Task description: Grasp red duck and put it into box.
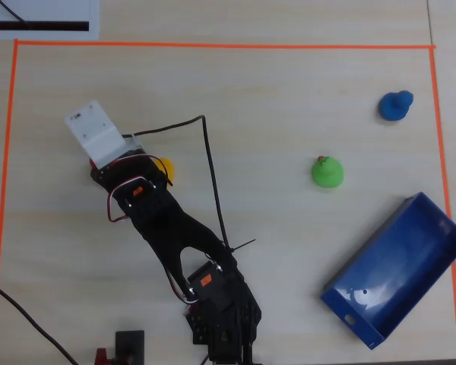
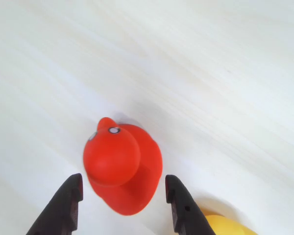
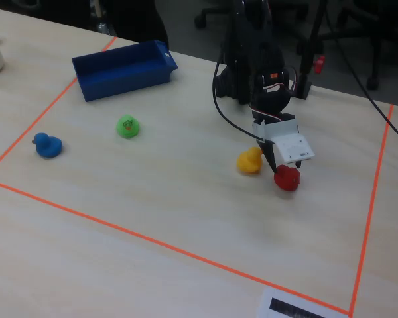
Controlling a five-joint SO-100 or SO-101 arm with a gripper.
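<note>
My pincer (image 2: 122,196) stands apart, straddling the red duck (image 2: 123,166). The yellow duck (image 2: 225,226) sits just beside one finger, so closing carelessly could nudge it or skid mine aside.

red duck (image 2: 122,169): solid red, with a small pale eye ring
yellow duck (image 3: 249,161): yellow-orange
green duck (image 1: 327,172): bright green, with a small dark mark on the head
blue duck (image 1: 395,105): mid blue
box (image 1: 396,268): deep blue, glossy inside with pale reflections
gripper (image 2: 123,196): black fingers
surface (image 1: 273,106): pale wood grain, orange tape line near its edges
arm (image 1: 178,243): black, with a white block and red and black wires
</note>
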